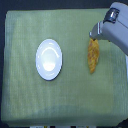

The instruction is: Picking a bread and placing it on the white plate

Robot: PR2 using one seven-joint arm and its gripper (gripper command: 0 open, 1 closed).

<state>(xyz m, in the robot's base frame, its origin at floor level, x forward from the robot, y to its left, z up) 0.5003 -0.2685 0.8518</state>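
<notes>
The bread (93, 57), a long golden-brown pastry, lies lengthwise on the green cloth to the exterior view's right of the white plate (49, 59). The plate is oval, glossy and bare. My gripper (93, 35) comes in from the upper right, and its dark tip hangs right over the bread's far end. The grey arm body hides the fingers, so I cannot tell whether they are open or touching the bread.
A yellow-green cloth (30, 100) covers the table top. The grey arm housing (116, 30) fills the upper right corner. Dark floor shows past the table's left edge.
</notes>
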